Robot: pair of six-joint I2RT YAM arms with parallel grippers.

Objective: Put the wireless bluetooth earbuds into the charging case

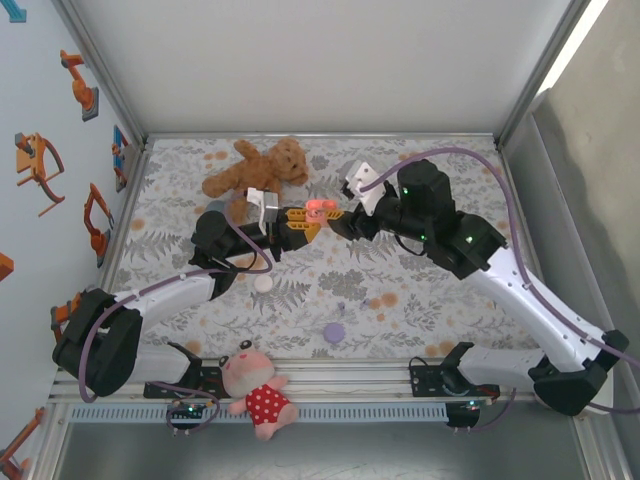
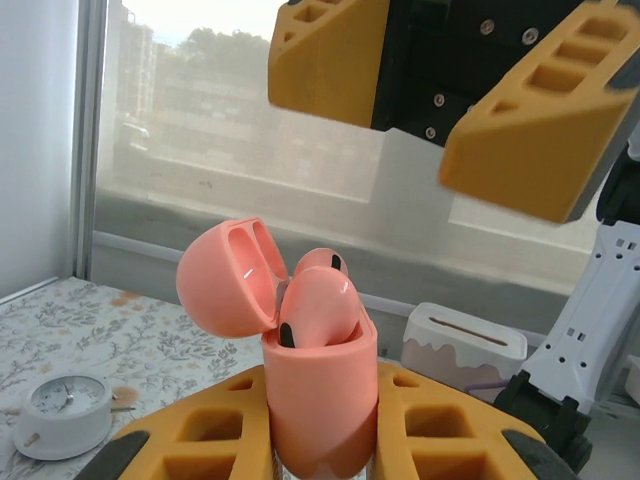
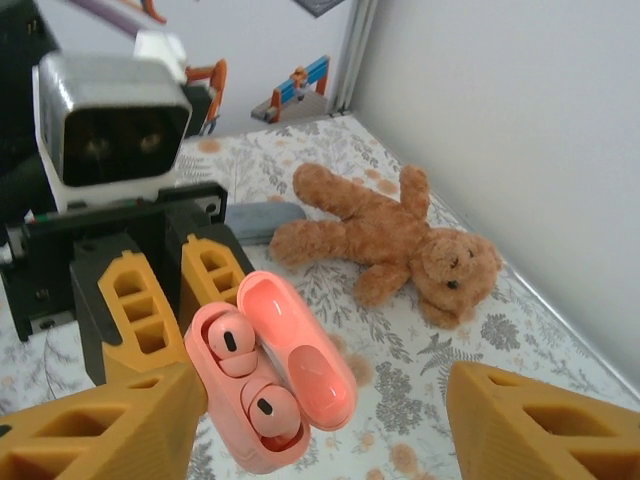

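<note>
Left pincer (image 1: 298,222) grips the open pink charging case (image 2: 322,400), both earbuds (image 3: 265,408) sitting inside; right pincer (image 1: 338,222), jaws spread, at its 3 o'clock.

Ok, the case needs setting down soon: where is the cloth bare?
Bare cloth: left of the teddy bear toward the wall, and in front between the purple object and the right arm. Crowded mid-table, where left claw and right claw meet at the pink charging case.
</note>
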